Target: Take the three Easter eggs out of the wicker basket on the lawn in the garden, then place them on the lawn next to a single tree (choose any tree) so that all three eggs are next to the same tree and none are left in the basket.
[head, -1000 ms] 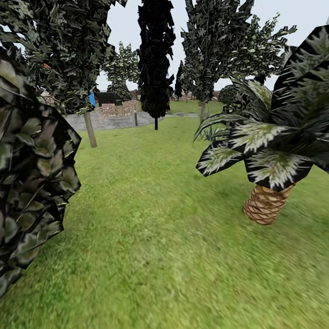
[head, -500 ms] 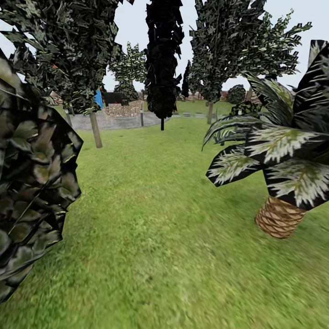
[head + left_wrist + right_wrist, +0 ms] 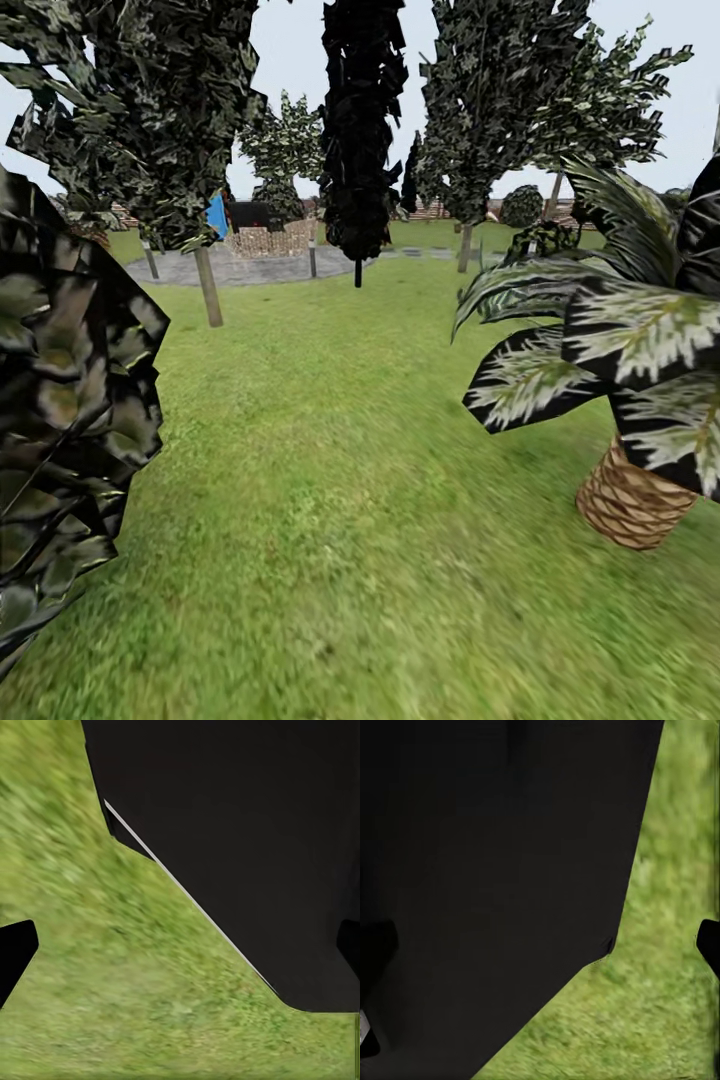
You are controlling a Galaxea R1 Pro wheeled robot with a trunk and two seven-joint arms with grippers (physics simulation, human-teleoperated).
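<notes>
The left gripper point(image 3: 180, 945) and right gripper point(image 3: 540, 945) show only dark fingertips wide apart at the frame edges, empty, over blurred grass and black robot body. Ahead, the lawn point(image 3: 340, 480) spreads rough and green between a leafy bush point(image 3: 60, 430), a scaly-trunked palm point(image 3: 630, 500) and distant trees; the far paving is indistinct.

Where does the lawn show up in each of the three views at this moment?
Head view: the lawn spreads across the middle and lower part, between a leafy bush at left and a palm-like plant at right.
Left wrist view: grass beside a dark robot part.
Right wrist view: grass beside a dark part.
Shared landmark: the grass itself.
</notes>
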